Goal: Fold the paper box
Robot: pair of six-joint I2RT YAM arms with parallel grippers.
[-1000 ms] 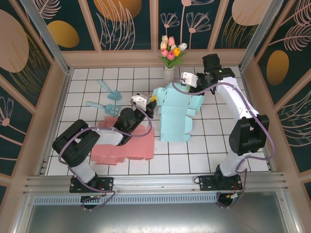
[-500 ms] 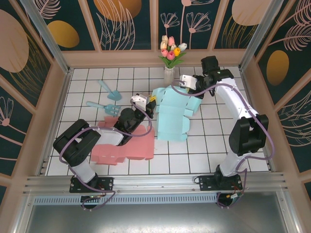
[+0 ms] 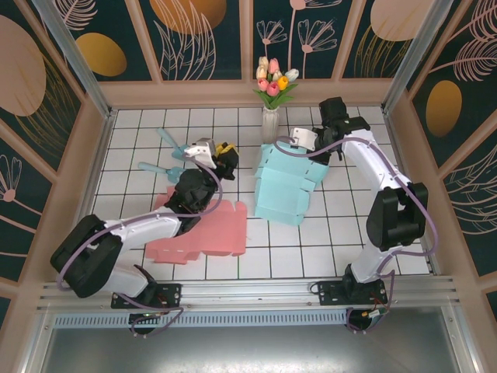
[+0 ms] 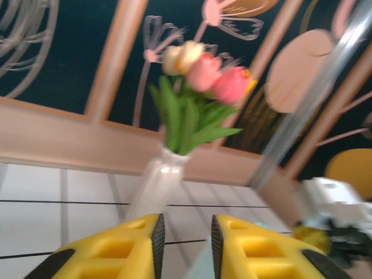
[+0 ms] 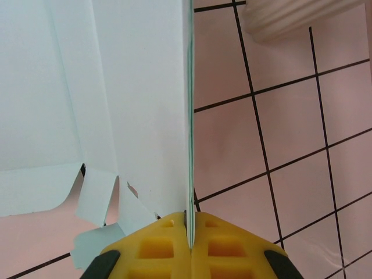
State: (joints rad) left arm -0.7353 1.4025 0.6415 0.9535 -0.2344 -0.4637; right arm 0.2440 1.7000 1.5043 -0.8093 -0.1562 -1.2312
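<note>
Beside the far white tulip vase, the right gripper clamps the pale-blue paper box blank, apparently mid-fold; the left gripper, slightly parted, empty, should next brace it.

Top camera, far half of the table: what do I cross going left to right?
Teal tools → left hand → vase → right hand, which grips the blue box.

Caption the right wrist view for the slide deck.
Right gripper shut on the edge of the pale blue paper box blank, held over the tiled table.
</note>
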